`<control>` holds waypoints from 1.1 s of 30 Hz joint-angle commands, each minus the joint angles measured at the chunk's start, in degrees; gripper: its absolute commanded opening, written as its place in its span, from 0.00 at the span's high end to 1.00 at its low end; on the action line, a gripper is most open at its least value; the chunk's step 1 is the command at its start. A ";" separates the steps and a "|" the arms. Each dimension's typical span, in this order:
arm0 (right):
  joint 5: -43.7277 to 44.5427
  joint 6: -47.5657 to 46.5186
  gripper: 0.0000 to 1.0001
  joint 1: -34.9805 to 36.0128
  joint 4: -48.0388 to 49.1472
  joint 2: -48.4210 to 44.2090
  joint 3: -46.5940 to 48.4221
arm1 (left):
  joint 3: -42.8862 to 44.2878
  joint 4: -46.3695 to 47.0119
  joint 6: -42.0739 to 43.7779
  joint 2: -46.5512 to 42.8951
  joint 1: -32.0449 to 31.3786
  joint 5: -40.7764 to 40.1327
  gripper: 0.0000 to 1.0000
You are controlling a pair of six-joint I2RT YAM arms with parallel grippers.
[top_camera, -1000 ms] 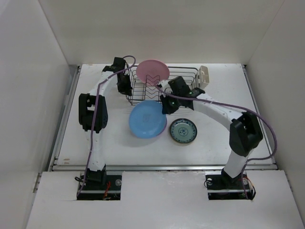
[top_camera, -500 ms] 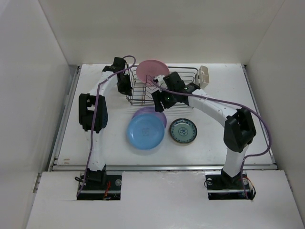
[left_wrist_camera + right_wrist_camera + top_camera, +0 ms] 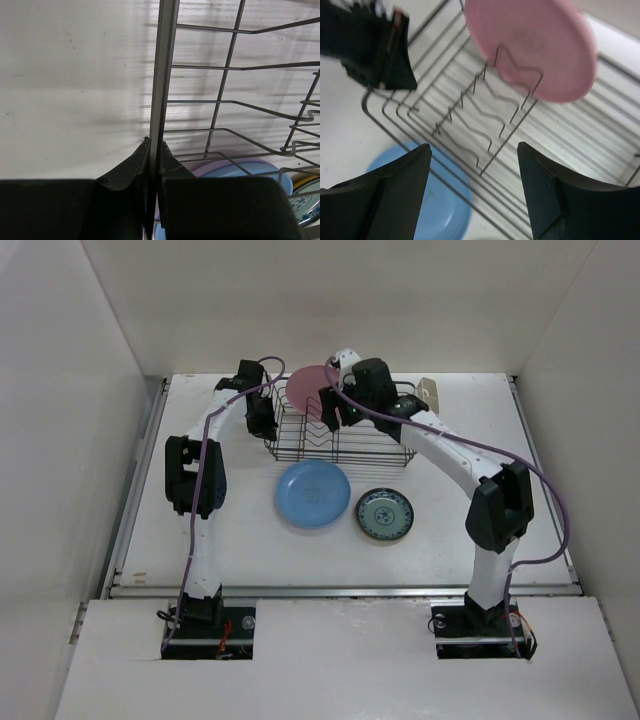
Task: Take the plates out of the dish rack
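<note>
Table plates: the teal plate [image 3: 384,514] and the blue plate [image 3: 313,494] lie flat on the table [image 3: 230,540], just in front of the rack. The left wrist view shows the edge of a lavender plate [image 3: 202,169] under the blue one.
Dish rack: the dish rack [image 3: 345,435] sits beyond them, its long side running left to right.
Left gripper: the left gripper [image 3: 154,146] is pressed together on the rack's left rim wire, apparently steadying it.
Right gripper: the right gripper [image 3: 472,150] hovers over the rack's left part with its fingers spread wide, holding nothing.
Pink plate: the pink plate [image 3: 535,45] stands on edge at the rack's far left corner, leaning on a prong [image 3: 520,95]. It is the only plate seen in the rack.
Key relation: from the right gripper the plate lies ahead and a little to the right, near but apart. Its rim is not yet between the fingers.
Nearer arm: the right arm, which looks free to take the plate, while the left is occupied on the rim.
</note>
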 commanded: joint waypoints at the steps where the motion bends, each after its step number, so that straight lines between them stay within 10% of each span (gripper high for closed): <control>1: -2.82 -2.72 0.24 3.08 1.93 -3.46 -9.13 | 1.77 -2.62 -1.14 -0.73 0.61 -3.44 1.00; 8: 9.45 0.61 0.20 1.95 7.12 -6.03 -9.20 | 3.09 -3.15 -1.14 1.64 0.61 -2.30 1.00; 23: 15.90 3.87 0.19 -6.22 6.77 29.48 26.96 | 2.04 -3.15 0.44 0.50 0.61 -3.88 1.00; 33: 21.53 1.84 1.00 -6.75 12.30 22.30 23.81 | 0.81 -2.54 -0.17 -0.02 0.61 -3.88 1.00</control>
